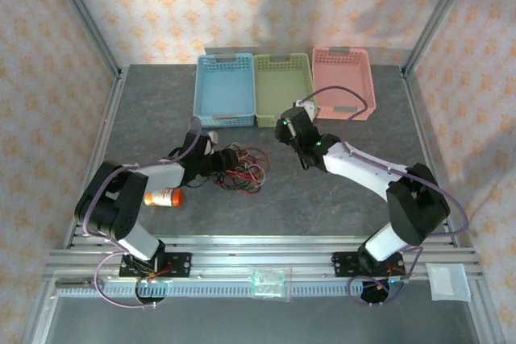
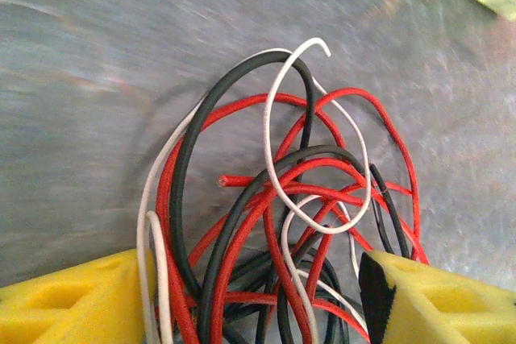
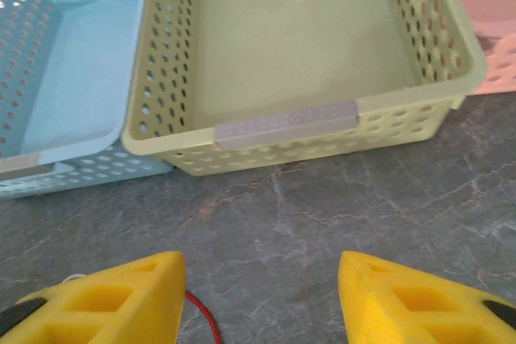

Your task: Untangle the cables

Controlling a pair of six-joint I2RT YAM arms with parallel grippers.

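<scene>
The cables (image 1: pixel 243 170) lie as one tangle of red, black and whitish loops on the grey table, left of centre. My left gripper (image 1: pixel 219 160) sits at the tangle's left side. In the left wrist view its yellow fingers (image 2: pixel 72 304) stand wide apart, open, with several strands of the cables (image 2: pixel 242 180) lying on the table between them. My right gripper (image 1: pixel 288 125) hovers open just in front of the green basket, right of the tangle. Nothing lies between its fingers (image 3: pixel 105 300); one red cable (image 3: pixel 203 321) runs past the left finger.
Three baskets stand in a row at the back: blue (image 1: pixel 226 112), green (image 1: pixel 284 114) and pink (image 1: pixel 345 106). The green basket's near rim (image 3: pixel 286 125) is close ahead of my right gripper. An orange bottle (image 1: pixel 165 197) lies by the left arm.
</scene>
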